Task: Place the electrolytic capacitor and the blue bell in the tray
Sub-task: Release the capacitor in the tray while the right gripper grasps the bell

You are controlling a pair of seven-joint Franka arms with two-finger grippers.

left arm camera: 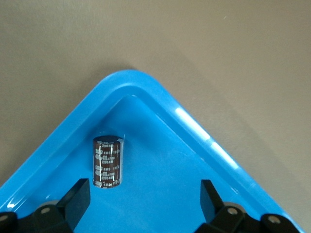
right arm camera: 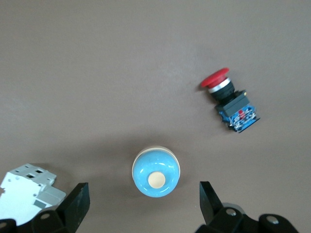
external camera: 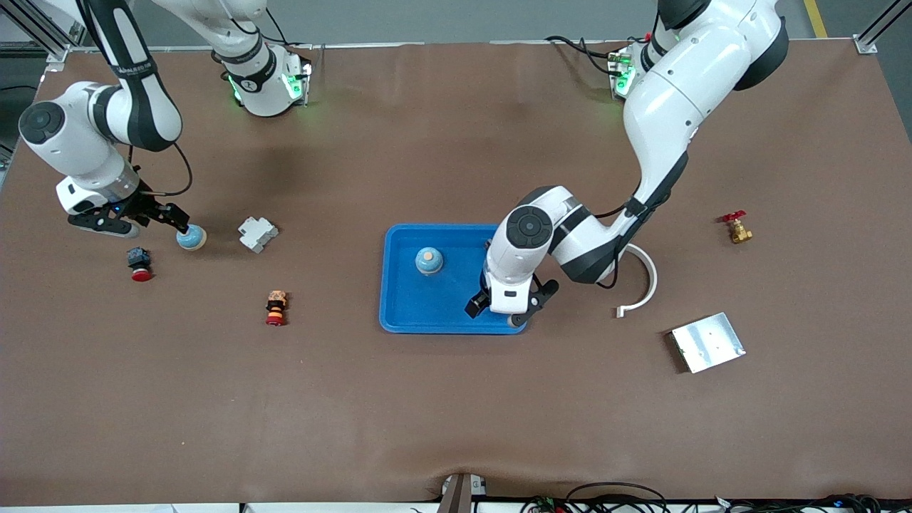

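Now hovering open-handed over both jobs
I am holding my left gripper (left arm camera: 141,201) open over the tray (external camera: 402,313) corner, capacitor (left arm camera: 107,162) lying inside; my right gripper (right arm camera: 143,204) is gaping over a blue bell (right arm camera: 156,172) on the table (external camera: 456,399)

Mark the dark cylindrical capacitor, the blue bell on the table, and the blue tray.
Dark cylindrical electrolytic capacitor (left arm camera: 107,162): left wrist view, middle of its printed sleeve.
Blue dome bell on the table (right arm camera: 156,172): right wrist view, dome beside its cream button.
Bright-blue rectangular plastic tray (external camera: 442,229): front view, raised rim.
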